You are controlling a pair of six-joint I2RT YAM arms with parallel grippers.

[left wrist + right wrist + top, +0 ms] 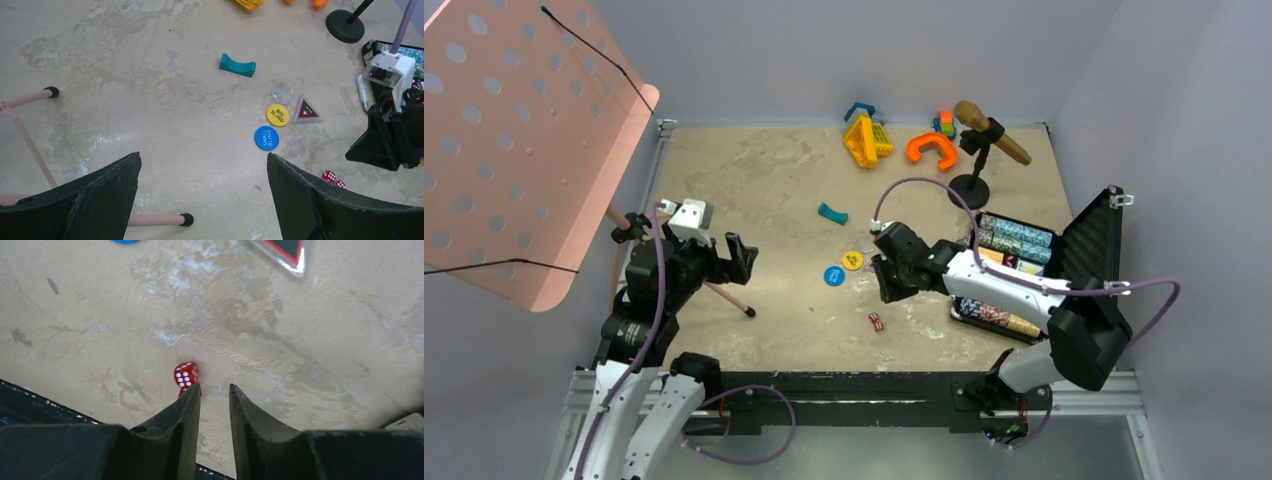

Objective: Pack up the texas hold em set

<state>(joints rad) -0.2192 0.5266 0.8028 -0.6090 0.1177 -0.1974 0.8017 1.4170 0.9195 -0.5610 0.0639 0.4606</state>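
Observation:
The black case lies open at the right, with chip rows in its tray. Two red dice lie on the table left of it. The blue token, yellow token and triangular token lie near mid-table. My right gripper hovers low over the table, its jaws a narrow gap apart and empty. One die lies just left of its left fingertip, and the other die is partly hidden behind that tip. My left gripper is wide open and empty, left of the tokens.
A teal curved piece and a clear disc lie near the tokens. Orange, yellow and blue toys sit at the back. A microphone stand is behind the case. A pink music stand fills the left, with its legs on the table.

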